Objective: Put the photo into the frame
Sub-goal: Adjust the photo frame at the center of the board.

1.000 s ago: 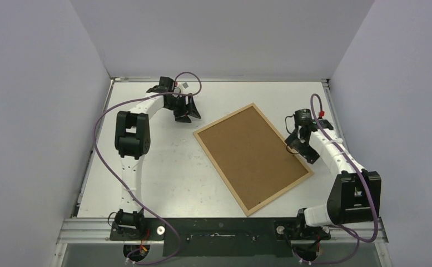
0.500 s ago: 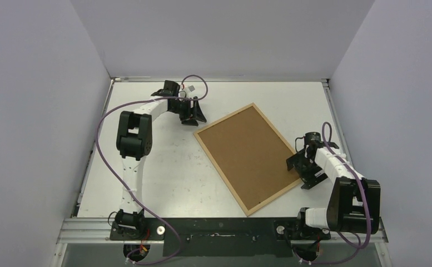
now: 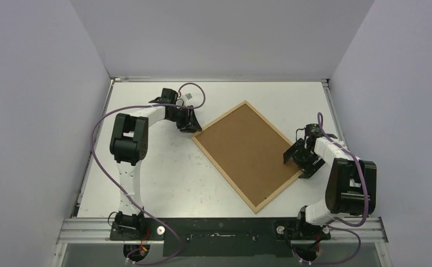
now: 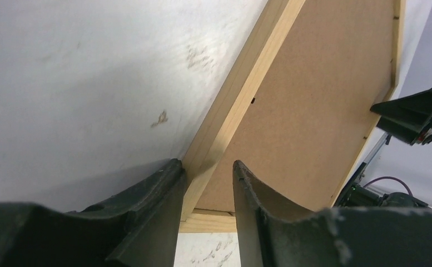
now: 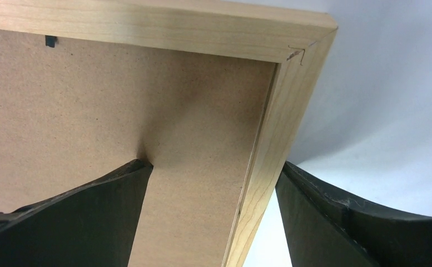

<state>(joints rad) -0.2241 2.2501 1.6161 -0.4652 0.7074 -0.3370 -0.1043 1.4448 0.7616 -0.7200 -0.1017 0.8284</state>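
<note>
- The frame (image 4: 238,92) lies back-up and flat on the table (image 3: 163,172), turned so its corners point at the walls. It sits between the two arms.
- The brown backing panel (image 3: 247,153) fills it. The photo shows in no view, and whether it lies under the panel cannot be told.
- The left gripper (image 4: 205,166) straddles the wood strip at the frame's left corner with its jaws narrow. One finger sits against the outer edge, but whether they pinch the strip cannot be told.
- The right gripper (image 5: 213,166) stands wide apart at the opposite corner. One fingertip (image 5: 141,167) rests on the panel and the other is outside the strip, against its outer edge.
- Likely trouble: a grip at one corner alone would swing the frame around rather than lift it level.
- The fingertip bearing on the panel could press it down or skid across it.
- A pull from the left could slide the frame towards the near rail.
- In the way: a small dark tab (image 5: 50,40) at the panel's edge probably holds it in. It would need releasing before the panel comes out.
</note>
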